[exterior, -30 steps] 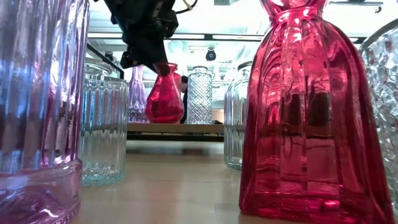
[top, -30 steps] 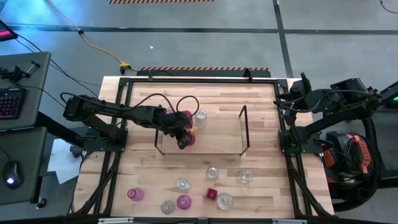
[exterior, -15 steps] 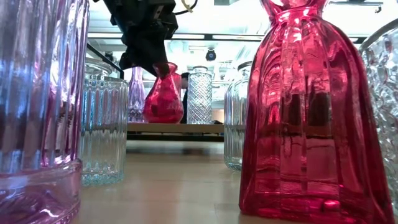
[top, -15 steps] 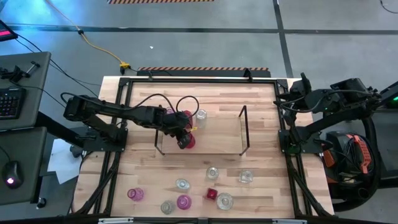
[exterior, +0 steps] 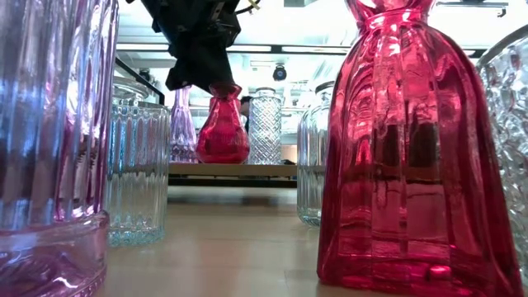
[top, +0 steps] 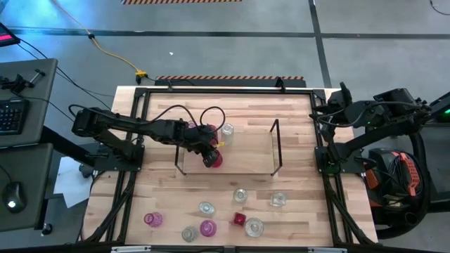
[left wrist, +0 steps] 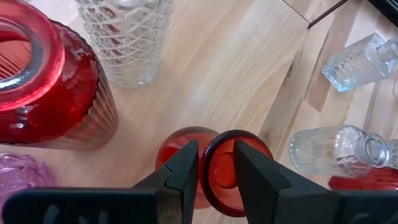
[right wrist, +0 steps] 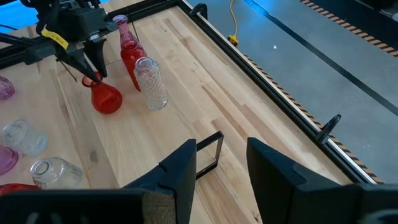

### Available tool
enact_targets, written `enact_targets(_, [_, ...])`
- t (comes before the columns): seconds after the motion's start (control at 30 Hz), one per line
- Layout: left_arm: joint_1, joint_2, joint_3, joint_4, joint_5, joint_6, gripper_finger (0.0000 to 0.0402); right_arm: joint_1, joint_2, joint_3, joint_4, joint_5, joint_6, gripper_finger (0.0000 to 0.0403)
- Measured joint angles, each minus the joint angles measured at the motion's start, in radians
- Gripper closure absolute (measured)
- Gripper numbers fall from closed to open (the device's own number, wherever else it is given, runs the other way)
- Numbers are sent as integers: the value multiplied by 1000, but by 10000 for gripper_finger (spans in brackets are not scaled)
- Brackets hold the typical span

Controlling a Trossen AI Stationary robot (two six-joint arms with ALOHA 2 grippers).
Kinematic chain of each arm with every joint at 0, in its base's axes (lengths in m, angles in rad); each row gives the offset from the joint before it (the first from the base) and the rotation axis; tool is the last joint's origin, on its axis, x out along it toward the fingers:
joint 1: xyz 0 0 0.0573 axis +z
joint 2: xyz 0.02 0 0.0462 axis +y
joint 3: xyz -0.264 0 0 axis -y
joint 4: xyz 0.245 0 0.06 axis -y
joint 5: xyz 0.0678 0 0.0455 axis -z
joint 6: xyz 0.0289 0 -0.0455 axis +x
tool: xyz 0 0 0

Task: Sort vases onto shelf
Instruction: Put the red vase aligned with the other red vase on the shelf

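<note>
On the light-wood shelf stands a small red vase with a round body and a narrow neck, resting upright on its base. My left gripper hangs over its mouth, open. One finger is outside the rim and the other is over the mouth, with a gap on both sides of the rim wall. A ribbed red vase, a clear diamond-cut vase and a pink vase stand behind it. My right gripper waits open, high at the table's right edge.
Several loose vases stand on the near part of the table: clear ones, pink ones and a red one. Dark wire frames close the shelf's two ends. The shelf's right half is bare wood.
The round red vase leaned under my left gripper a second ago, with its body swung toward the shelf's left end. Now it stands upright on the shelf. My left arm has stayed where it was.
</note>
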Motion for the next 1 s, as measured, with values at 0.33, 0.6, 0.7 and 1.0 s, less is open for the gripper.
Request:
enact_targets(0.33, [-3, 0, 37, -22, -4, 32, 309, 0, 0, 0, 0, 0, 4, 279])
enact_targets(0.6, [-3, -2, 158, -162, -44, 93, 309, 0, 0, 0, 0, 0, 4, 279])
enact_targets(0.7, [-3, -5, 209, -231, -65, 114, 309, 0, 0, 0, 0, 0, 4, 279])
enact_targets(1.0, [-54, -6, 388, -402, -100, 142, 309, 0, 9, -13, 17, -55, 28, 279])
